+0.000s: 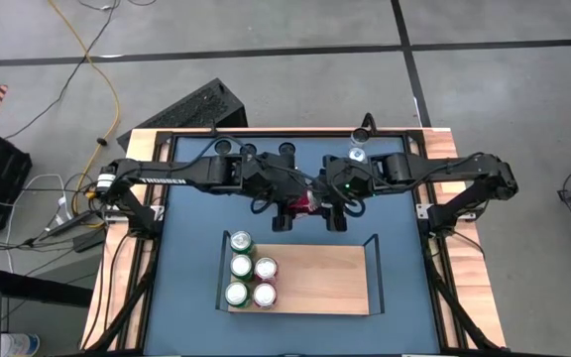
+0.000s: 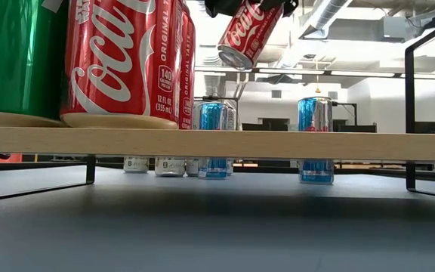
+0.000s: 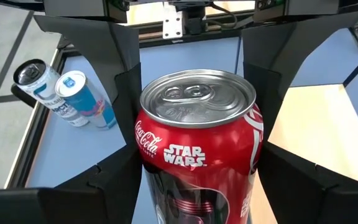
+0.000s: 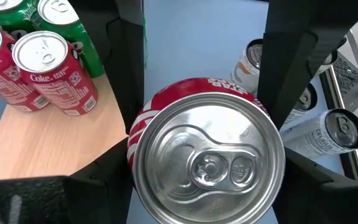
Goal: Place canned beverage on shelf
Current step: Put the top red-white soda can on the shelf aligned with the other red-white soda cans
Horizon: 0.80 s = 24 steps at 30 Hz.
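Claws meet over the middle of the bench, both on one red can. Left claw (image 3: 197, 155): dark fingers (image 3: 120, 118) flank the red Coca-Cola can (image 3: 197, 149) on both sides, pressed against its wall, pinching it. Label reads "Coca-Cola" in script and "STAR WARS" in white block letters; silver top with pull tab faces the left wrist camera.

Right claw (image 4: 207, 99): fingers (image 4: 288, 68) stand on either side of the same can, close to its sides; whether they press it or only bracket it cannot be told. "STAR" shows at the red rim in this view.

Low view: the can hangs tilted in the air, high above the board, script logo legible, claws mostly cut off at the frame's top.

Shelf (image 1: 325, 283), light-wood board with black end rails, lies on the blue bench (image 1: 191, 238) nearer the camera than the claws in the high view. The held can is above the bench just beyond the shelf's far edge.

Five cans stand clustered at the shelf's left end (image 1: 251, 281): green ones and red ones. Low view gives "Coca-Cola ORIGINAL", "140 CALORIES", "12 FL OZ (355 mL)" on the red. Right wrist view reads "Coke" on one.

Off the shelf, at the bench's far edge: blue-and-silver slim cans (image 2: 315, 140) and pale cans, one lettered "CELSIUS" (image 4: 319, 134).
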Available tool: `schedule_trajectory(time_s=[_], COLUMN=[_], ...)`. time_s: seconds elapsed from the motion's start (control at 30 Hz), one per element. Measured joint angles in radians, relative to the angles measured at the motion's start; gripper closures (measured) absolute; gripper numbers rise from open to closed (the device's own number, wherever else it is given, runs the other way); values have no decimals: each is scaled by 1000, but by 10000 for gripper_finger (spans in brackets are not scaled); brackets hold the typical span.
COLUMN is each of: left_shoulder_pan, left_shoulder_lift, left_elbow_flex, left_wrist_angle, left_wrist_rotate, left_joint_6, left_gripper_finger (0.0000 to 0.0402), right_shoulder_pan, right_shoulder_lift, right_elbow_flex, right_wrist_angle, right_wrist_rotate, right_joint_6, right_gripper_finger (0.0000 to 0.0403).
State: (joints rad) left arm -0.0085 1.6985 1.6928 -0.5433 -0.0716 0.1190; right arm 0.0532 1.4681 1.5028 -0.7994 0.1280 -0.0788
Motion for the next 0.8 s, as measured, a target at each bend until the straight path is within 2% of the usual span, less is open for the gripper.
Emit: schedule_trajectory(time_s=[0.53, 0.8], left_shoulder_pan=[-4, -4], left_shoulder_lift=[-25, -27], left_elbow_flex=[-1, 0], left_wrist_angle=[58, 76], left_wrist_rotate=[-12, -14], left_joint_6=[-8, -15], left_gripper_finger=[140, 133], right_shoulder_pan=[8, 7], right_shoulder_lift=[-57, -72], right_elbow_flex=[3, 3], right_wrist_angle=[-27, -22], right_wrist_rotate=[0, -39], right_joint_6=[0, -4], right_gripper_finger=[121, 121])
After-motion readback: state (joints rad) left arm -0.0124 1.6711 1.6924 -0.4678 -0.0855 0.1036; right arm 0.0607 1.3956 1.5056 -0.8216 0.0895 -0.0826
